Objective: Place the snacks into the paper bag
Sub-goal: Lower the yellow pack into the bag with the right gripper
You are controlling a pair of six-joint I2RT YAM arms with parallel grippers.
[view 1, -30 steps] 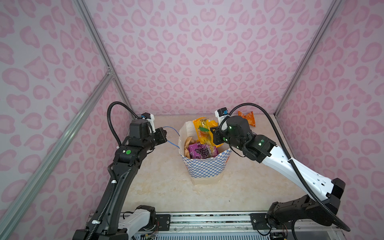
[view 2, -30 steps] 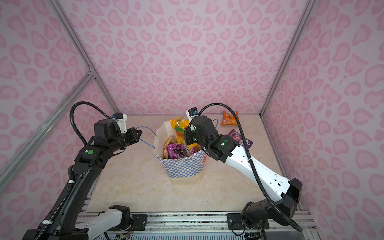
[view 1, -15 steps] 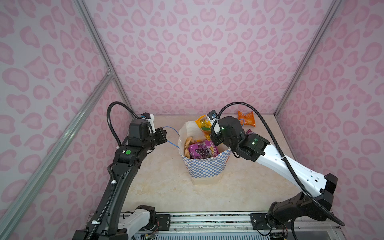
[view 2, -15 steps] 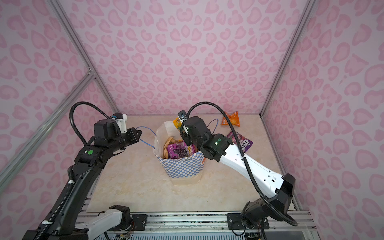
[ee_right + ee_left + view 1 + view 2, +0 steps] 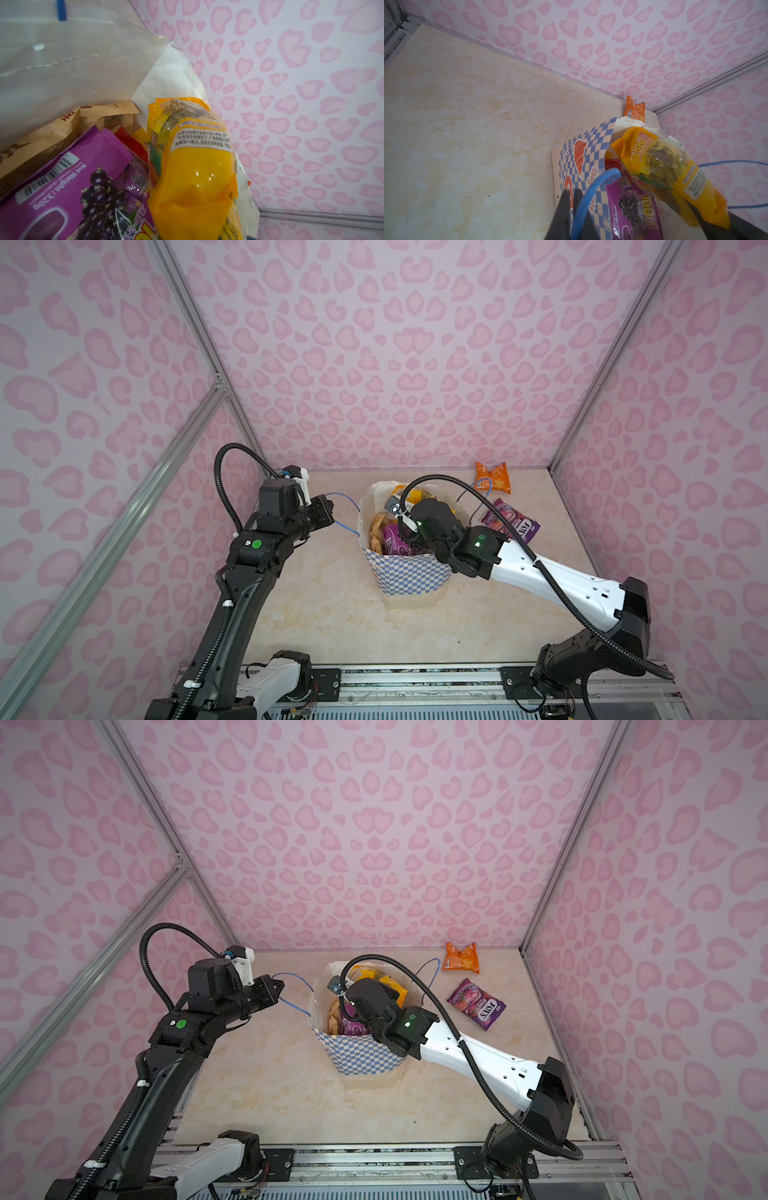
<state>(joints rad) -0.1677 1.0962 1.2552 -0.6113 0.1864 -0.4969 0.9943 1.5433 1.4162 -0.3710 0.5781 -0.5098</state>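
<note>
The jaws of the left gripper [image 5: 277, 986] were clamped together on one blue cord handle [image 5: 593, 187], which was drawn out sideways from the paper bag [image 5: 409, 578]. The jaws of the right gripper [image 5: 714, 218] were pinched on a yellow packet [image 5: 193, 166], held in the bag's mouth over a purple grape packet [image 5: 68, 176]. A small orange packet [image 5: 493, 477] and a purple Fox's packet [image 5: 510, 524] were seen outside the bag, to its right.

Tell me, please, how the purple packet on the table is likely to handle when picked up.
The purple packet looks like glossy crinkled film, so it probably flexes and may slip. It lies flat on the table, so it should not roll.
</note>
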